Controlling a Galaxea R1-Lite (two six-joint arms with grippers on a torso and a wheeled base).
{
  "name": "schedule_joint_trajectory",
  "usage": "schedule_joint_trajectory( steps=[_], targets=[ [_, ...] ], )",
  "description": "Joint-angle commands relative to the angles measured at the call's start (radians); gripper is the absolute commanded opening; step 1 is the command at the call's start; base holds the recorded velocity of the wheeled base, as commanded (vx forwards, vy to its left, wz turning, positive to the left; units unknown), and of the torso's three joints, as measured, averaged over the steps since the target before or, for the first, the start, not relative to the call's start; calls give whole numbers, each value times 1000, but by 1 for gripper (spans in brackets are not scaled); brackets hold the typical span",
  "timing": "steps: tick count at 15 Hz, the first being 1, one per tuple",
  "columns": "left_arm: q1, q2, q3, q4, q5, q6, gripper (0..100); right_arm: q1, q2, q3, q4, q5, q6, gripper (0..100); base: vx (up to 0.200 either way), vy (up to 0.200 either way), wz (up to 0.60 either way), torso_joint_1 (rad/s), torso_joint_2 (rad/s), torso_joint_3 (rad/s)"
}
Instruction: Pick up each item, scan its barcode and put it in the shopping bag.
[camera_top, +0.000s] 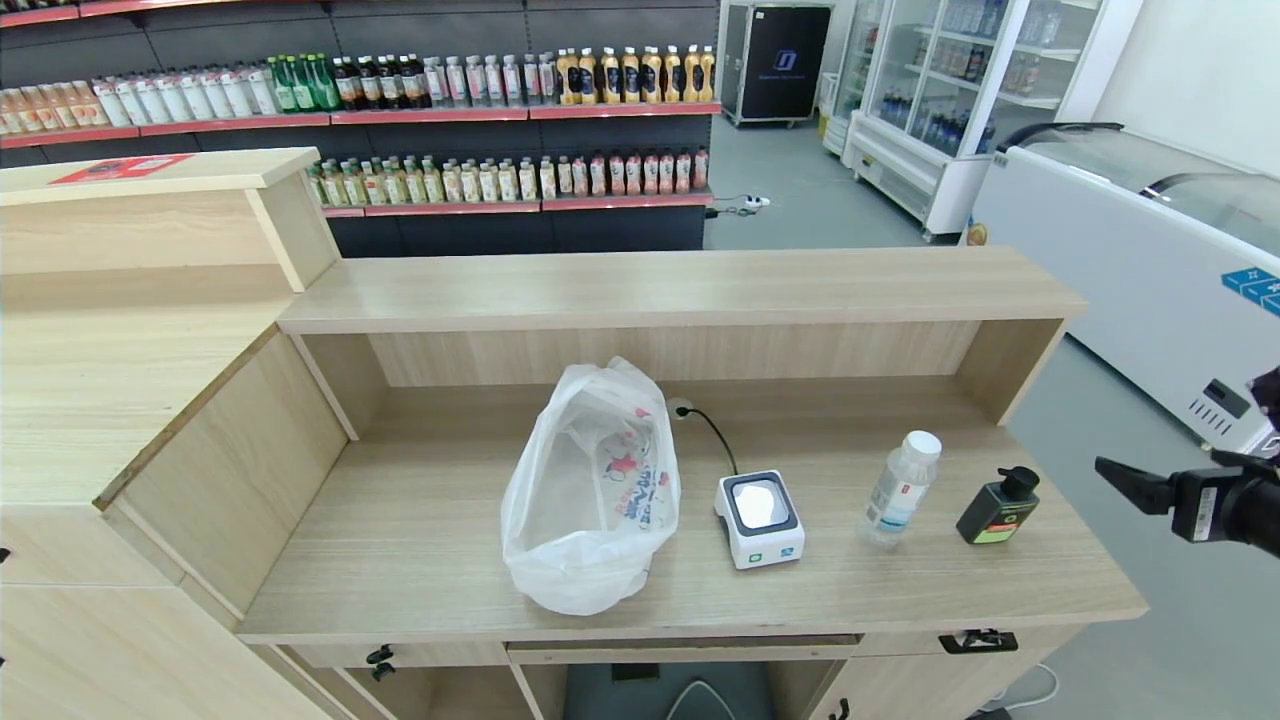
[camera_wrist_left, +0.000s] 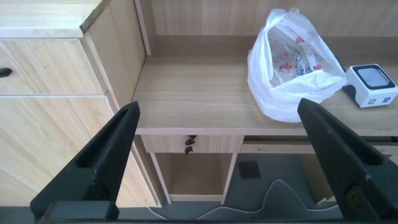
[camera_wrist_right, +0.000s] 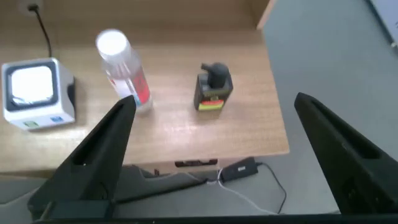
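Presently, the right gripper (camera_wrist_right: 214, 101) is held with its fingers spread wide and nothing between them, off the right edge of the counter (camera_top: 420, 560), near the front right corner. Nearest to it, a small dark pump bottle (camera_top: 998, 506) is seen upright close to the right edge. Just beside that, towards the middle, a clear bottle (camera_top: 902, 487) with a white cap stands upright. The white scanner (camera_top: 760, 518) is placed near the middle of the counter, window up, its black cable (camera_top: 712, 430) running to the back. The shopping bag (camera_top: 590, 490) lies just left of the scanner, mouth open. The left gripper (camera_wrist_left: 219, 104) is likewise spread and empty, held off the front edge towards the left end.
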Motion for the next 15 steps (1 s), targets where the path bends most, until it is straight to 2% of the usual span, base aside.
schedule_joint_trajectory(
  steps=[1,3,6,8,9,10,11,15],
  targets=[
    [0,0,1,0,0,0,100,-71,198,30,-38,49,-44,100,0,0,0,0,0,0],
    [0,0,1,0,0,0,100,-102,278,18,-78,49,-49,100,0,0,0,0,0,0],
    [0,0,-1,0,0,0,100,-90,373,-11,-141,47,-76,100,0,0,0,0,0,0],
    [0,0,-1,0,0,0,100,-62,465,-34,-267,47,-85,100,0,0,0,0,0,0],
    [0,0,-1,0,0,0,100,-62,465,-34,-267,47,-85,100,0,0,0,0,0,0],
    [0,0,-1,0,0,0,100,-13,521,-49,-300,52,-85,100,0,0,0,0,0,0],
    [0,0,-1,0,0,0,100,-4,531,-54,-306,52,-85,100,0,0,0,0,0,0],
    [0,0,-1,0,0,0,100,51,640,-112,-437,54,-98,100,0,0,0,0,0,0]
  ],
)
